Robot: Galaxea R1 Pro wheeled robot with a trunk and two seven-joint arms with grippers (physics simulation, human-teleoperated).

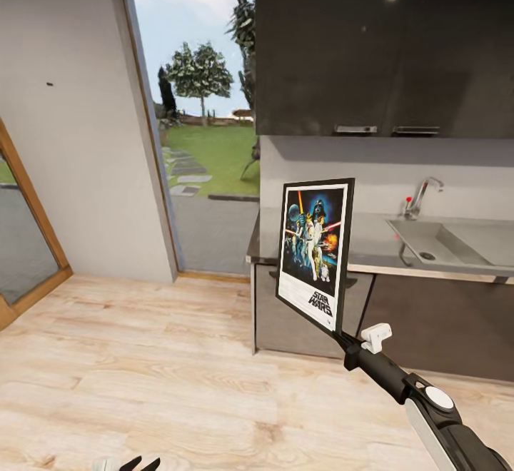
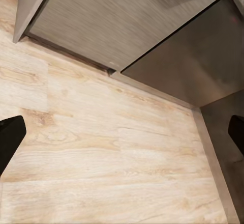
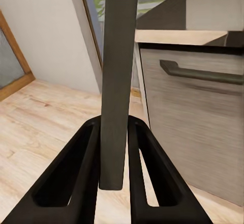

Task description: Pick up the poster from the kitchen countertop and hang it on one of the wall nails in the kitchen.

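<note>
Holding the poster (image 1: 314, 250) in the right end effector (image 1: 341, 337), pinched at the bottom corner near the "STAR WARS" words. Standing tall in the air, long side up and down, a little tilted, off the tabletop (image 1: 371, 242) and in front of its near end. Seen edge-on in the right wrist view as a dark strip (image 3: 116, 81) squeezed tight between the two black fingers (image 3: 84, 173).

Left end effector (image 1: 135, 465) hanging low by the wood floor (image 1: 128, 357), tips peeking in at the bottom of the head view. Spread wide, with nothing inside; fingertips (image 2: 9, 137) far apart over the floor beside a cabinet (image 2: 122, 20).

One wall nail (image 1: 49, 84), a tiny dark dot, high on the pale wall (image 1: 78, 135), left of the open doorway (image 1: 200, 114). Up and to the left of the poster, well apart from it. Right arm doing the carrying, so probably a long move left and up, with the top edge brought to the nail. Likely some rolling closer first, and care not to bump the door frame.
</note>
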